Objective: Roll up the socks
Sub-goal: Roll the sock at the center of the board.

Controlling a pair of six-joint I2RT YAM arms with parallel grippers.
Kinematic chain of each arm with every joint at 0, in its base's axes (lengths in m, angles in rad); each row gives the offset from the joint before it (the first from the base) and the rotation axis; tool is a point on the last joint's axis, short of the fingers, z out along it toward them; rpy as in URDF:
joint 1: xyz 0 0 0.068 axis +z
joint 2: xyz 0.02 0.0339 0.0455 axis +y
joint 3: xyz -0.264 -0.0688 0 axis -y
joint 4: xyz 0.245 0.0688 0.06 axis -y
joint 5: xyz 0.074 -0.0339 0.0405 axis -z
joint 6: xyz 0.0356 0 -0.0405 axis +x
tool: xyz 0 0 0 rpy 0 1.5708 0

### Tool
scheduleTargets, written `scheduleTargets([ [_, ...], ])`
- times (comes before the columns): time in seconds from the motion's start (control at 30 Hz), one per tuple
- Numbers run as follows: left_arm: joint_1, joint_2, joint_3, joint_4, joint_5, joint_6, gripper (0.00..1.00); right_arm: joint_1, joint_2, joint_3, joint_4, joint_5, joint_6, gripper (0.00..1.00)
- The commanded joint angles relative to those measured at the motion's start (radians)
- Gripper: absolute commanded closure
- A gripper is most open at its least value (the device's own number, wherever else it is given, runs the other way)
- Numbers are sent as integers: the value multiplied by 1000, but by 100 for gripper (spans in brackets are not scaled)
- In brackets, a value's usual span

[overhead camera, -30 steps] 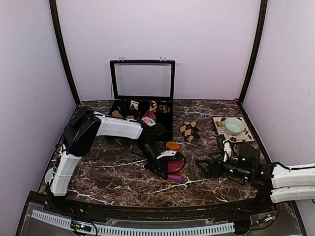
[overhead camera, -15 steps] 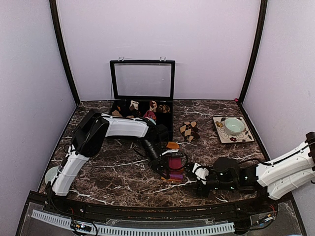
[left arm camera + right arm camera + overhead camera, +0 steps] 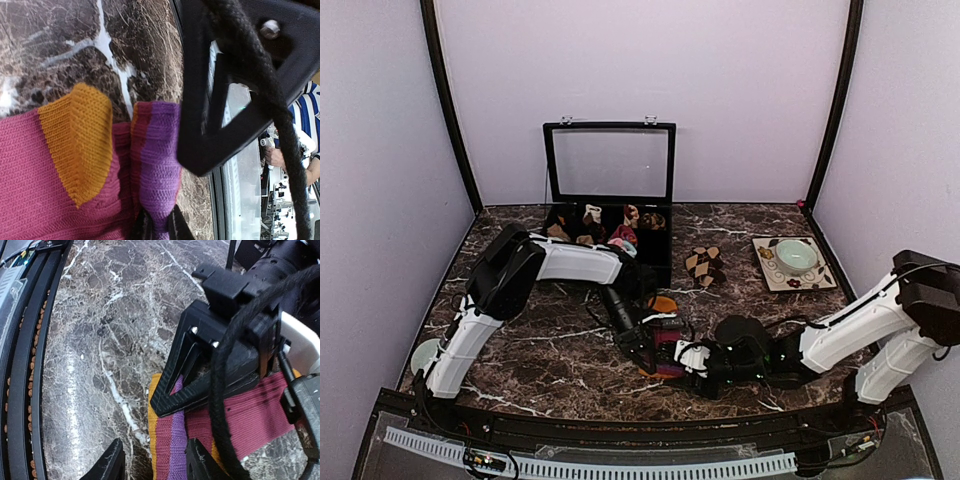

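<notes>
The magenta socks (image 3: 60, 175) are laid on the tabletop (image 3: 550, 340) near its middle, a little toward the near edge. Their orange end is turned to the far side, and their purple-and-orange stripes to the near side.

The left gripper (image 3: 159, 227) is lowered onto the striped end. Its jaws are drawn almost together, and a raised fold of the purple stripe is pinched between them. An orange band is seen just left of that fold in the left wrist view.

The right gripper (image 3: 156, 467) is stretched in low from the right and is brought close beside the left one. Its jaws are spread wide, and the near striped edge of the magenta socks is framed between the two fingers. Nothing is held by them, and it cannot be told whether the fabric is touched.

The diamond-pattern socks (image 3: 704, 264) are left lying farther back and to the right, well apart from both grippers and just right of the open black box (image 3: 610, 165).
</notes>
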Motion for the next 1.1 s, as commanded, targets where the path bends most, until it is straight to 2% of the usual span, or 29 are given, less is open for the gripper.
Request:
scheduleTargets([
  [0.0, -12, 86, -58, -10, -250, 14, 93, -13, 50, 31, 88, -37, -25, 61],
  [0.17, -12, 85, -58, 10, -265, 0, 92, -24, 109, 48, 91, -48, -46, 68],
  [0.27, -12, 81, -68, 30, -301, -11, 90, -39, 144, 53, 93, -49, -41, 79],
  [0.37, -9, 48, -101, 66, -300, -14, 83, -55, 165, 48, 88, -57, -21, 84],
  [0.57, 9, -62, -155, 133, -264, -10, 59, -75, 206, 34, 65, -58, 22, 87],
  [0.7, 31, -173, -221, 195, -245, -13, 48, -101, 245, 60, -6, -115, 75, 92],
  [0.9, 74, -399, -417, 445, -354, -40, 44, -135, 260, 69, -85, -179, 196, 97],
  [1.07, 89, -583, -575, 650, -371, -44, 44, -149, 233, 43, -100, -174, 279, 98],
])
